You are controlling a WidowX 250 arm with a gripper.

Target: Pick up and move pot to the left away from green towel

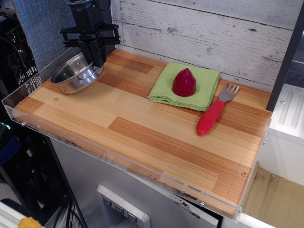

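The shiny steel pot (73,76) hangs tilted at the far left of the wooden table, its low edge at or just above the board. My black gripper (96,64) comes down from above and is shut on the pot's right rim. The light green towel (185,88) lies flat at the back middle, well to the right of the pot, with a dark red cone-shaped object (184,82) standing on it.
A fork with a red ribbed handle (213,113) lies just right of the towel. A clear plastic lip (28,92) runs along the table's left and front edges. A whitewashed plank wall (204,33) stands behind the table.
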